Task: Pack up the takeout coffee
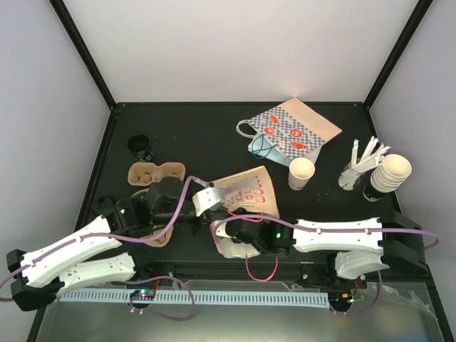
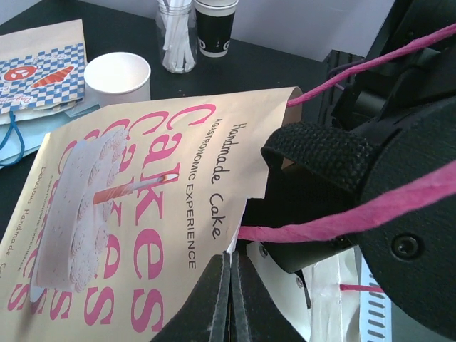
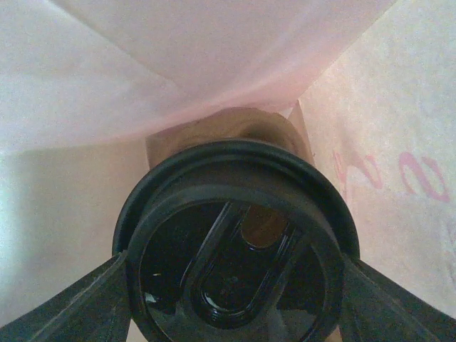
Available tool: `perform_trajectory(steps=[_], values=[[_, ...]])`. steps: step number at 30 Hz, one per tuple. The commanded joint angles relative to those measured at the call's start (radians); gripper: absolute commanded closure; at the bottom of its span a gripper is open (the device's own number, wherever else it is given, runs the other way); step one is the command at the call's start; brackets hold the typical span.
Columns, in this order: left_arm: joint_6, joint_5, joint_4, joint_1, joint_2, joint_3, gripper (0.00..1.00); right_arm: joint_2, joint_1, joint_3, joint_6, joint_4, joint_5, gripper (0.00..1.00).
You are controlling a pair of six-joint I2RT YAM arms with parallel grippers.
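Observation:
The pink cake bag (image 1: 246, 189) lies on its side at mid-table, mouth toward the arms. My left gripper (image 2: 229, 260) is shut on the bag's (image 2: 128, 199) upper mouth edge and holds it up. My right gripper (image 3: 231, 263) reaches inside the bag (image 3: 107, 71), its fingers (image 3: 85, 299) closed on both sides of the takeout coffee, a black-lidded cup (image 3: 235, 242). From above, only that gripper's fingers are hidden by the bag's mouth. A small white paper cup stands upright and open to the right of the bag; it also shows in the left wrist view (image 2: 117, 75).
A cardboard cup carrier (image 1: 153, 174) and a small black cup (image 1: 141, 147) sit at the left. A blue checked bag (image 1: 292, 128) lies at the back. At the right stand a stack of cream cups (image 1: 392, 171) and a glass of stirrers (image 1: 353, 174).

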Motion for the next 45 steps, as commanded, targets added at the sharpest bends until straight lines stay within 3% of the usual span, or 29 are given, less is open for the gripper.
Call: perform_trajectory(steps=[1, 12, 22, 33, 38, 45], values=[[-0.033, 0.069, 0.059, -0.007, -0.012, 0.021, 0.98, 0.013, -0.008, 0.036, 0.091, -0.132, 0.004, 0.54], [-0.057, 0.1, 0.018, 0.017, 0.055, 0.109, 0.98, -0.028, -0.002, 0.098, 0.156, -0.308, -0.127, 0.55], [-0.12, 0.271, -0.025, 0.115, 0.126, 0.208, 0.98, -0.054, -0.004, 0.183, 0.18, -0.44, -0.163, 0.59], [-0.249, 0.537, -0.1, 0.304, 0.249, 0.311, 0.99, -0.044, -0.016, 0.322, 0.188, -0.63, -0.371, 0.59], [-0.35, 0.638, -0.063, 0.373, 0.306, 0.322, 0.98, -0.029, -0.053, 0.351, 0.18, -0.658, -0.482, 0.61], [-0.362, 0.637, -0.143, 0.414, 0.405, 0.401, 0.98, 0.014, -0.108, 0.371, 0.174, -0.659, -0.6, 0.61]])
